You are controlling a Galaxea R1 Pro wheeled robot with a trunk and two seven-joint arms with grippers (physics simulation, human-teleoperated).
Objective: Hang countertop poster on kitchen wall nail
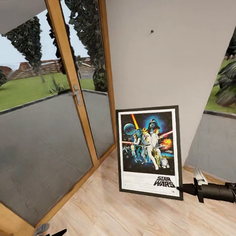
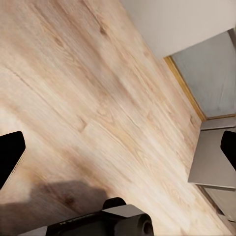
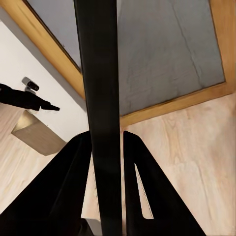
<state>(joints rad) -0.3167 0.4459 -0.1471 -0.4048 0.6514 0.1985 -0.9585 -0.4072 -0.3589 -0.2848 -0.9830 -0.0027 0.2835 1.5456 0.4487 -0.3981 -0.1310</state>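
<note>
Right hand (image 1: 180,189) pinches the poster's (image 1: 149,152) lower right corner.

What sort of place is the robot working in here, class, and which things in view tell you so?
Probably a corner of a house beside a garden: a wood-framed glass door looks onto lawn and trees, the floor is pale wood planks, and a plain grey wall carries a nail. The right gripper holds the poster below it.

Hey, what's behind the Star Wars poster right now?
Behind the poster, clamped at its lower corner by the right gripper, is plain light-grey wall with a nail above. The wall directly behind it is covered.
</note>
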